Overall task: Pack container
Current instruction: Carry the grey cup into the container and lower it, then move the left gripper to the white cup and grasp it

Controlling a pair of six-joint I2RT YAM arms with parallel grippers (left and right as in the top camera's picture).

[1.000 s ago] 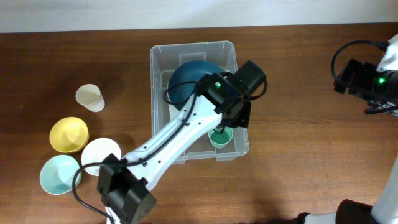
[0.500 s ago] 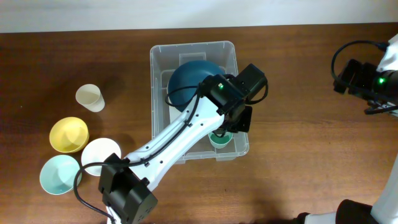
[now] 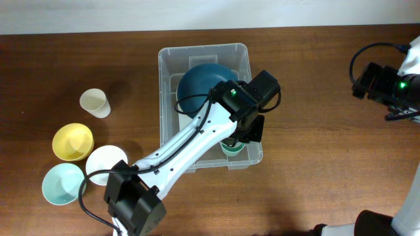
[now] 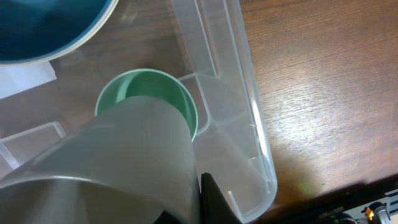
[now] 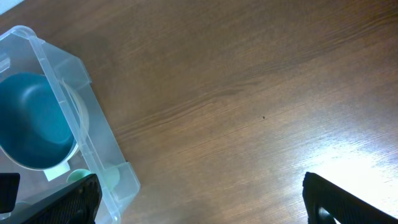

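Clear container (image 3: 203, 48) sits mid-table, toward far edge; dark teal bowl (image 3: 200, 84) and green cup (image 4: 146, 99) inside. Left gripper (image 3: 240, 134) over its near right corner, pinching frosted cup (image 4: 118, 162) above green cup. One finger (image 4: 211, 200) visible, other hidden. Right gripper (image 5: 199, 190) spread wide over table (image 5: 249, 93), well apart from container, fingertips cropped.

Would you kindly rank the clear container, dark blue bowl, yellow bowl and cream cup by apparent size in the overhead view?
Largest to smallest:
1. clear container
2. dark blue bowl (partly hidden)
3. yellow bowl
4. cream cup
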